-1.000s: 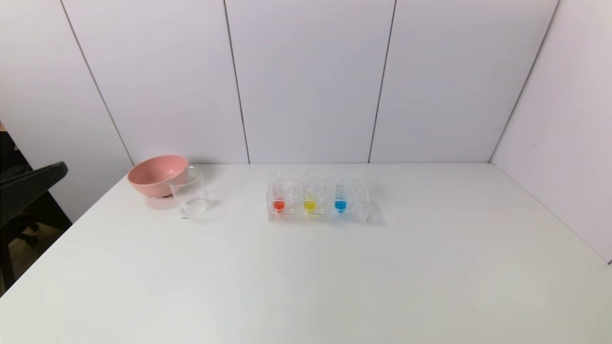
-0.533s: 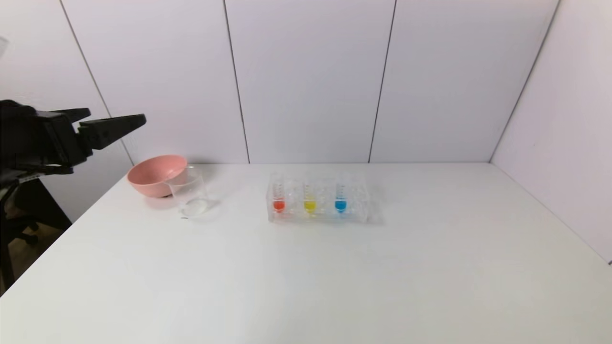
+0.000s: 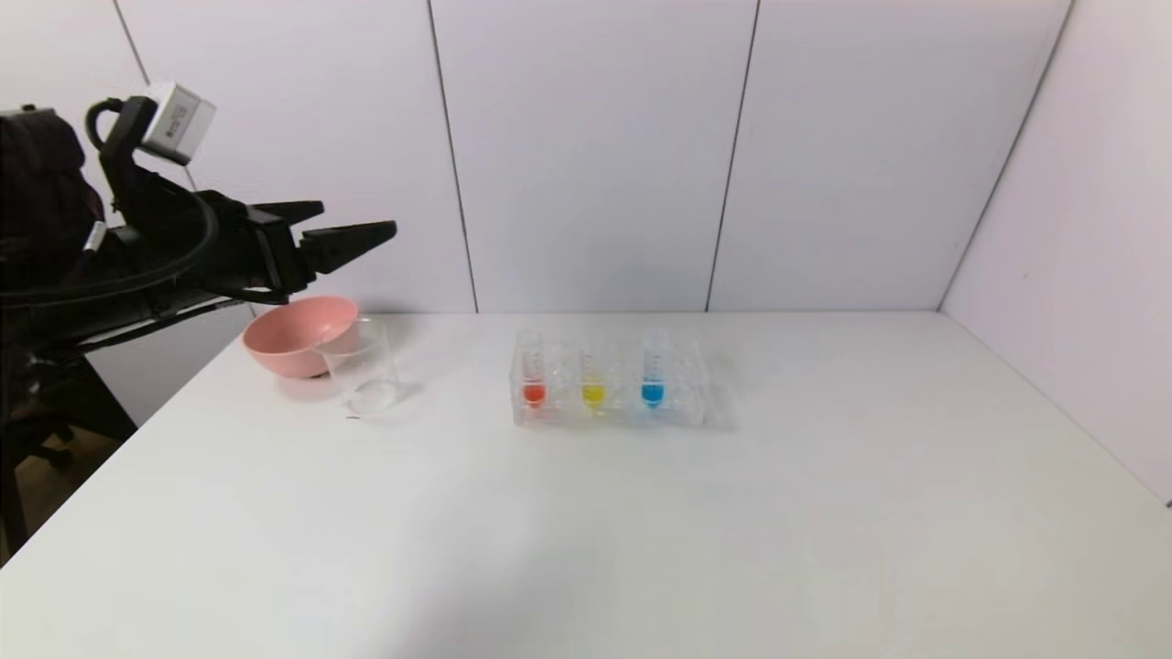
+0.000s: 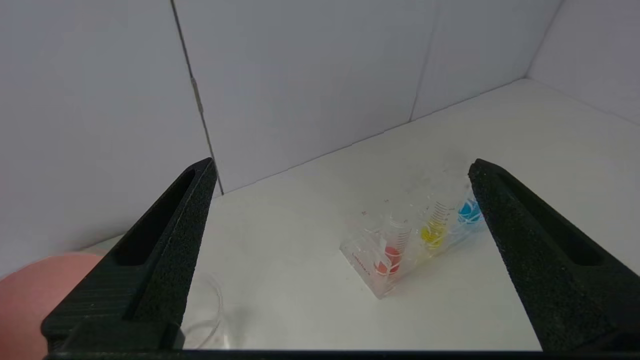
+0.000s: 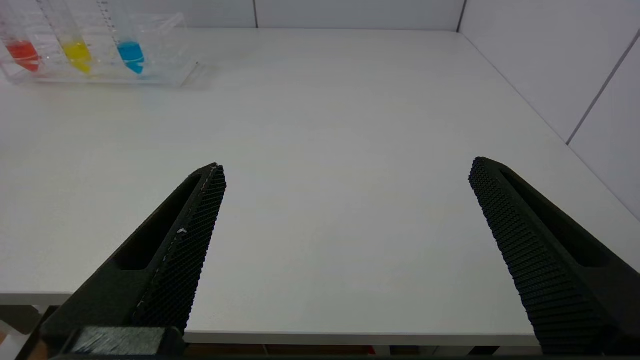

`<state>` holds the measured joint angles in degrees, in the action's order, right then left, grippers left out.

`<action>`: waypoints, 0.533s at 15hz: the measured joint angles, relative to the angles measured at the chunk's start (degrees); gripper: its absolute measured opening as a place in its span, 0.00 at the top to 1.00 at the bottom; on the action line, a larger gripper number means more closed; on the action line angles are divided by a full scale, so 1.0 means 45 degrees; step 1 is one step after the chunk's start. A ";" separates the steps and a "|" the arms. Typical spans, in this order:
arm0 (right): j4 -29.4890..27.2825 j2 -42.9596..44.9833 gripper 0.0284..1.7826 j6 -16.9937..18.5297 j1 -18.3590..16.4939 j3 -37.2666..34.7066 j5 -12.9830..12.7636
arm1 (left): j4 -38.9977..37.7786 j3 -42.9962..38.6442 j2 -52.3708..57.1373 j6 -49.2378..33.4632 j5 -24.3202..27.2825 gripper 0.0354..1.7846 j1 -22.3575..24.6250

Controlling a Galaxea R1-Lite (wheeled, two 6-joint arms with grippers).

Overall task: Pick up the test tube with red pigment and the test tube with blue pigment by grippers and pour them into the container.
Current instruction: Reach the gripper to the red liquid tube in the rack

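The test tube with red pigment (image 3: 533, 392) and the test tube with blue pigment (image 3: 652, 393) stand upright in a clear rack (image 3: 623, 417) at mid-table. The container (image 3: 364, 371), a clear empty beaker, stands to the rack's left. My left gripper (image 3: 357, 220) hangs open in the air above the pink bowl, well left of the rack, with nothing between its fingers. The left wrist view looks past that gripper (image 4: 342, 167) to the red tube (image 4: 392, 256) and blue tube (image 4: 468, 211). My right gripper (image 5: 347, 165) is open and empty over the table's near edge, far from the blue tube (image 5: 131, 52).
A pink bowl (image 3: 293, 334) sits just behind and left of the beaker, touching or nearly touching it. A tube with yellow liquid (image 3: 593, 394) stands between the red and blue ones. White wall panels close the back and right of the white table (image 3: 641, 549).
My left arm has swung right from the far left edge, its open gripper now above the pink bowl. Tubes, rack and beaker have not moved.
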<state>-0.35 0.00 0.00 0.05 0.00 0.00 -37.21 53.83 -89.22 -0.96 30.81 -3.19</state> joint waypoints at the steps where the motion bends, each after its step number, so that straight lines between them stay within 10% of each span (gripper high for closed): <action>1: 0.0000 0.0000 0.00 0.0000 0.0005 0.0000 0.0000 | -0.0466 0.0024 -0.0452 0.0005 0.0290 0.01 -0.0111; 8: 0.0005 0.0000 0.00 0.0000 0.0011 0.0000 0.0000 | -0.2617 0.0200 -0.2666 0.0005 0.2419 0.01 -0.0534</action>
<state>-0.33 0.00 0.00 0.10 0.00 0.00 -48.98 54.74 -101.22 -0.94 41.69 -5.60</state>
